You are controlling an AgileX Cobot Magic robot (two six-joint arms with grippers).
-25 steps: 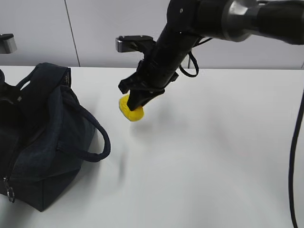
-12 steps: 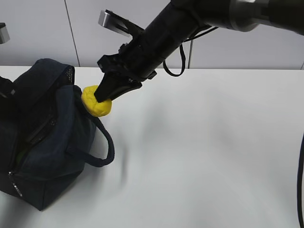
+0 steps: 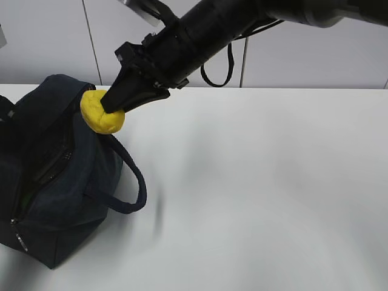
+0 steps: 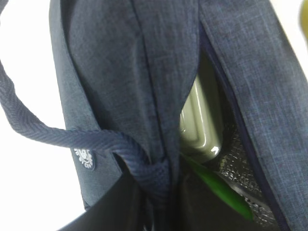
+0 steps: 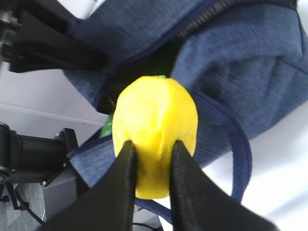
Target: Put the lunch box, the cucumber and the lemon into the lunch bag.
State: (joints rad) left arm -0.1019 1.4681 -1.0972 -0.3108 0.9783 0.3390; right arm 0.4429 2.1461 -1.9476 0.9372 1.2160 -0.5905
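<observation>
While the left gripper's state can't be made out, the right gripper [image 3: 112,104] pinches the lemon [image 3: 102,113] above the lunch bag [image 3: 51,182] at the tabletop's left edge, ready to drop it in

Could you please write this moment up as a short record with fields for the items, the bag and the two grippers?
lemon: held in the right gripper, in the air at the bag's top edge
lunch bag: dark navy, on the white table, zipper opening gaping
lunch box: inside the bag, pale green lid showing through the opening
cucumber: inside the bag, beside the box
left gripper: at the bag's far side, seemingly holding the fabric; jaws not visible
left to pack: the lemon only
</observation>
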